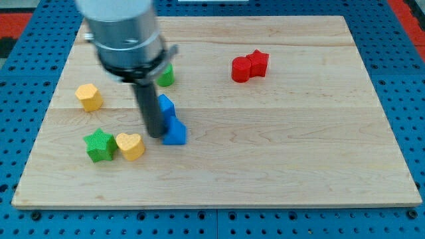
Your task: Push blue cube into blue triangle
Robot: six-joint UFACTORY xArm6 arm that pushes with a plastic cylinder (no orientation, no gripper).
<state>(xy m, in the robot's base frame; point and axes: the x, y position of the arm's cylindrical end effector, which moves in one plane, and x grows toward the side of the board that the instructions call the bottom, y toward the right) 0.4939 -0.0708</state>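
The blue cube (165, 105) sits left of the board's middle, partly hidden behind my rod. The blue triangle (175, 131) lies just below it and they touch. My tip (155, 136) rests on the board at the left side of the blue triangle, touching or nearly touching it, and below-left of the blue cube.
A yellow heart (131, 146) and a green star (99, 145) lie left of my tip. A yellow hexagon-like block (89, 97) is at the far left. A green block (166, 76) shows above the cube, part hidden. A red cylinder-like block (240, 69) and red star (258, 62) are upper right. The wooden board (279, 166) rests on a blue pegboard.
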